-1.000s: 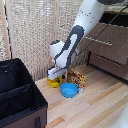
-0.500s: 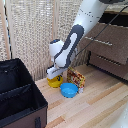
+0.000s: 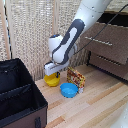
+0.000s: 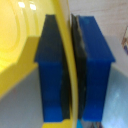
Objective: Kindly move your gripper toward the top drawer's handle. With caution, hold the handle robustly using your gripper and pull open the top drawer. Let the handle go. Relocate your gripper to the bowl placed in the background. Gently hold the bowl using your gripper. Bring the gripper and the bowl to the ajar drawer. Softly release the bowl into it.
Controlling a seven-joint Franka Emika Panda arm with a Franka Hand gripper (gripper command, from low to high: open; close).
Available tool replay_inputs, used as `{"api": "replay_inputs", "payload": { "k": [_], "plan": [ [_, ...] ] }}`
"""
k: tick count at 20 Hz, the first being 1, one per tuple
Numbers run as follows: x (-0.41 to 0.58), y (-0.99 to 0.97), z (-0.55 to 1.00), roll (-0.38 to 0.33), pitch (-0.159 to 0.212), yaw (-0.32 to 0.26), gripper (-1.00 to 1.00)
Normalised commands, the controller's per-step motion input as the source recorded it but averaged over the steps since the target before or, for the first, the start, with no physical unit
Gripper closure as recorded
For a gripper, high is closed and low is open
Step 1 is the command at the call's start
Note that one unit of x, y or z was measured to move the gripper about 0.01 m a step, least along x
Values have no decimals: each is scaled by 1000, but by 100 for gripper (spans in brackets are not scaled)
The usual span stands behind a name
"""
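Seen from outside: smooth yellow plastic bowl, round and shallow, on the pale wood-grain counter, close against a woven reed screen. Directly above it, the gripper under a white block, at the end of a bulky white arm. At about 4 o'clock from the yellow bowl, just beside it, a glossy blue bowl; at 3 o'clock, a small patterned packet standing upright. At 8 o'clock, a black fabric box with dividers, boxy and soft-edged. Toward 2 o'clock, well apart, dark-brown top drawer with a slim silver handle. Bare planks open at 5 o'clock.

Seen from the wrist: jaws clenched on the bowl's thin curved rim, rectangular dark blue fingers pressed on either side, black pads touching the plastic.
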Motion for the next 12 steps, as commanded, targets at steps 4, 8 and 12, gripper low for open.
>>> {"api": "replay_inputs", "payload": {
  "k": [4, 8, 12],
  "plan": [
    [94, 151, 505, 161, 28, -238, 100],
    [202, 145, 652, 91, 43, -237, 100],
    [265, 154, 783, 32, 46, -224, 100]
  ]
}}
